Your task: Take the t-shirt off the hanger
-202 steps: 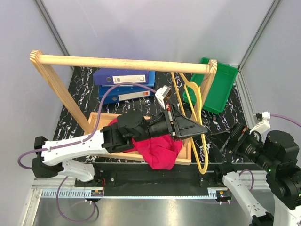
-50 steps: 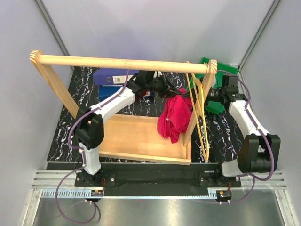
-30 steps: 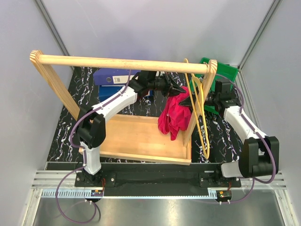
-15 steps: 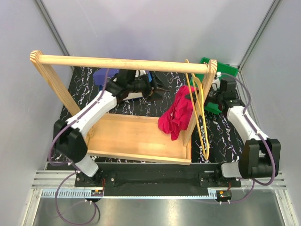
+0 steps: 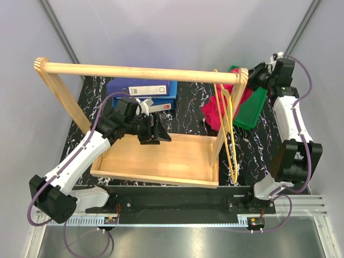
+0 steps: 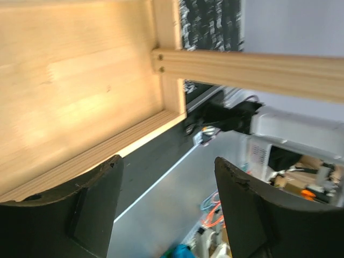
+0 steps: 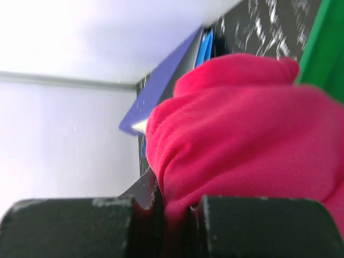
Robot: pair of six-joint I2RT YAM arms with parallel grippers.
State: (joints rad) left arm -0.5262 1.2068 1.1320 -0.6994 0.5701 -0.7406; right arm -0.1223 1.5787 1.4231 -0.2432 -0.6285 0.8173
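Left fingers [image 6: 91, 209] spread wide, hanging over the bare floor of the wooden tray [image 5: 156, 164], toward its far side. Right fingers [image 7: 70, 231] pinch a fold of the t-shirt [image 5: 210, 110] up by the table's far right corner. T-shirt bunched in the air, stretched from the hanger [image 5: 234, 164] across to the green bin [image 5: 257, 105]; yellow wires cross in front of the cloth, contact unclear. Hanger hooked on the wooden rail [image 5: 140, 71] near its right end. Bin's inside hidden.

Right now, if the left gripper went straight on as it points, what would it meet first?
The left gripper would probably hit the wooden tray near the rack's upright; depth unclear.
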